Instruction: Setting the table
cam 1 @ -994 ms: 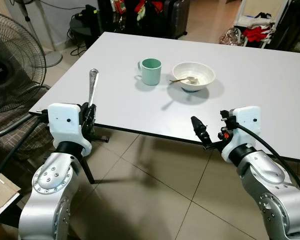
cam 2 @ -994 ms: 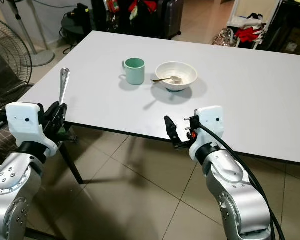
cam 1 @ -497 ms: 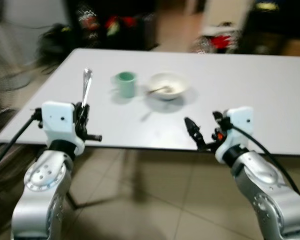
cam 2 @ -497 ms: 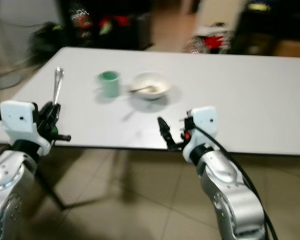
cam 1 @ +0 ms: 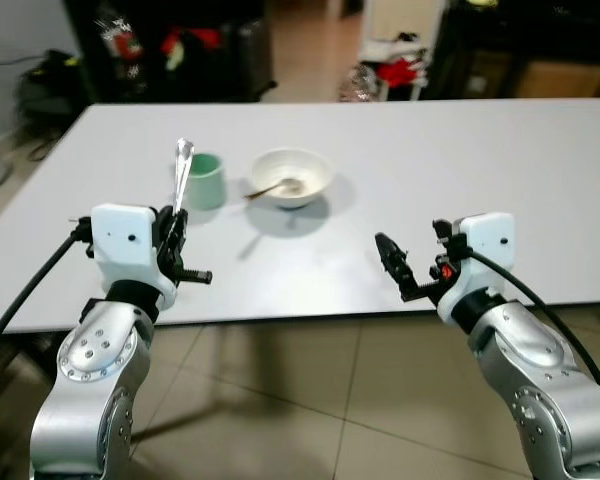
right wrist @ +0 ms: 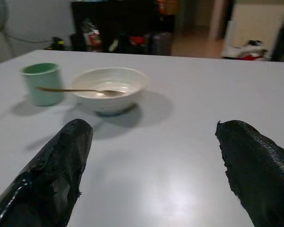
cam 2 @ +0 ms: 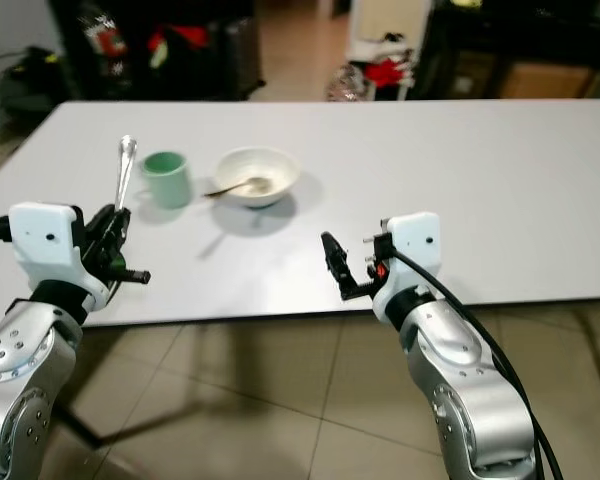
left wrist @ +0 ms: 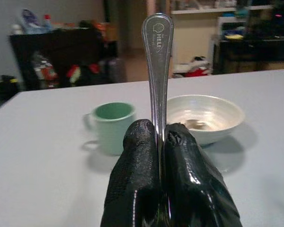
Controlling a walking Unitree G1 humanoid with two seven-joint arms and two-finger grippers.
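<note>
My left gripper [cam 1: 171,232] is shut on a silver utensil [cam 1: 181,176], whose handle end [left wrist: 157,56] stands upright above the fingers. It hovers over the near left part of the white table [cam 1: 460,160]. Beyond it stand a green mug [cam 1: 206,181] and a white bowl [cam 1: 291,177] with a spoon [right wrist: 80,90] lying in it. My right gripper [cam 1: 396,269] is open and empty, above the table's near edge, to the right of the bowl. Its two black fingers [right wrist: 61,161] are spread wide in the right wrist view.
Dark shelving and bags [cam 1: 170,45] stand behind the table's far left. Red and white clutter [cam 1: 395,70] lies on the floor past the far edge. Tiled floor [cam 1: 310,400] runs under the near edge.
The whole view has swung, so the camera moved: the table now lies square across the picture and is less blurred. Both grippers have moved a little, the left still holding the utensil.
</note>
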